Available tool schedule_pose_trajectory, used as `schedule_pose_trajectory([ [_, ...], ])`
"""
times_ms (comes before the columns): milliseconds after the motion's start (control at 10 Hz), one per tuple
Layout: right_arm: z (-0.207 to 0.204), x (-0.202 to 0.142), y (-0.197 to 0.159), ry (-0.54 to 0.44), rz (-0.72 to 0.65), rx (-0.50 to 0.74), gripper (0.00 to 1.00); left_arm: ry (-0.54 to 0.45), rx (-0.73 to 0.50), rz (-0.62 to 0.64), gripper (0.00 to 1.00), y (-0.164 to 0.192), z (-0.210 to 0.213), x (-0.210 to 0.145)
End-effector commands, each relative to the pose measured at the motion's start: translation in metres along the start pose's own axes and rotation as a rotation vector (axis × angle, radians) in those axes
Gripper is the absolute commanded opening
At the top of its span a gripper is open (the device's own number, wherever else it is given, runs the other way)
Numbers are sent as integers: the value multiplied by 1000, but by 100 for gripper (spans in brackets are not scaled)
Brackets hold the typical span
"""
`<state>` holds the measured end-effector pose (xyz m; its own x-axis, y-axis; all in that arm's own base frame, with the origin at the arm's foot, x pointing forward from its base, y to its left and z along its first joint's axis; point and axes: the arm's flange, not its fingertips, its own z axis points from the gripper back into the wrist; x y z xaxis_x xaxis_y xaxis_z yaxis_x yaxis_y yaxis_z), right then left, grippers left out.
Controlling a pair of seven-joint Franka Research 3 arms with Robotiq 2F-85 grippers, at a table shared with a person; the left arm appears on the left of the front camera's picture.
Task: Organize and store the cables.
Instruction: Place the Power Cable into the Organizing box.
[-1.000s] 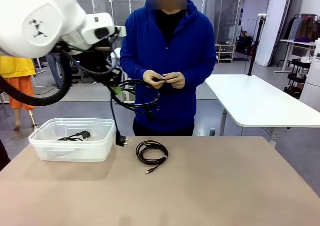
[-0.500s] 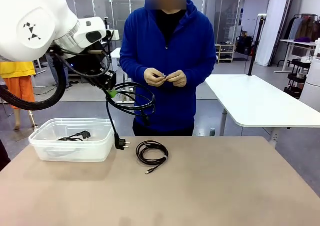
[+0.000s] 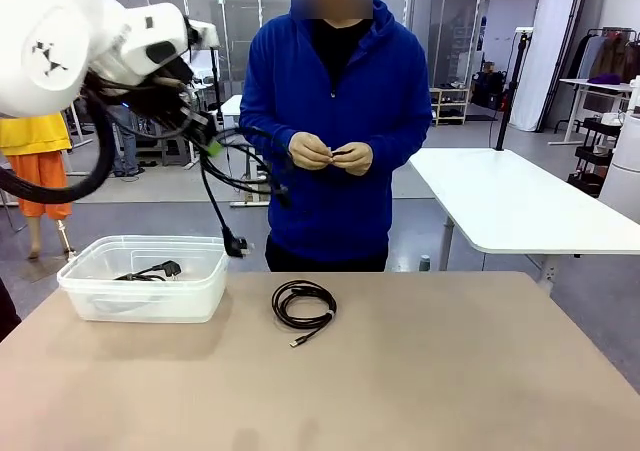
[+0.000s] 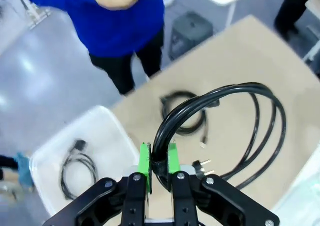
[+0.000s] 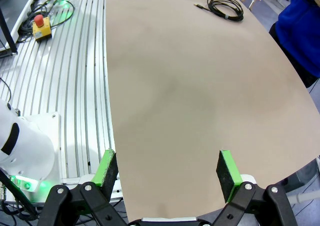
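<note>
The held cable [image 4: 240, 87] is a thick, glossy black cord wound in a few wide, loose loops; a black plug [image 3: 234, 243] with metal prongs dangles from one strand below the loops. The left gripper [image 4: 158, 161] is clamped on it; the two green pads [image 4: 145, 160] press the bundled strands from either side, and the loops rise from between the fingers and fan away to one side. In the front view that gripper [image 3: 212, 149] holds the cable in the air, above and just beyond the far right corner of a clear plastic bin [image 3: 100, 301], with the plug hanging near the bin's rim.

A second, thinner cable [image 3: 150, 271] with a small plug lies coiled flat inside the bin; a third cable [image 3: 304, 304], a small tight black coil with a thin connector end, lies on the tan table [image 3: 450, 371] just right of the bin, apart from both grippers.

The right gripper [image 5: 166, 168] hovers over the near table edge, its fingers wide apart with nothing between them, well away from the small coil.

A person in a blue hooded top [image 3: 335, 81] stands at the far side, hands together at the chest.
</note>
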<state>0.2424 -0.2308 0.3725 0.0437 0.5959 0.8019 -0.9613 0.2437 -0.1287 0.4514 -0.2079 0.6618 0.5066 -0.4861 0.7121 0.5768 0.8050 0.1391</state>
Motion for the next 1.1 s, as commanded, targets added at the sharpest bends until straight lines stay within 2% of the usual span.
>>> schedule_pose_trajectory([
  [0,-2,3,1,-1,-28,-12,100,-54,34,-49,17,50,-7,-4],
  [300,-2,3,1,-1,-28,-12,100,37,126,-73,17,107,-37,-31],
  [500,-2,3,1,-1,-28,-12,100,120,181,25,17,137,-53,-46],
  [700,-2,3,1,-1,-28,-12,100,210,274,115,17,182,-79,-66],
  [900,-2,3,1,-1,-28,-12,100,344,280,123,17,207,-106,-85],
  [1000,-2,3,1,-1,-28,-12,100,395,251,168,17,215,-123,-94],
])
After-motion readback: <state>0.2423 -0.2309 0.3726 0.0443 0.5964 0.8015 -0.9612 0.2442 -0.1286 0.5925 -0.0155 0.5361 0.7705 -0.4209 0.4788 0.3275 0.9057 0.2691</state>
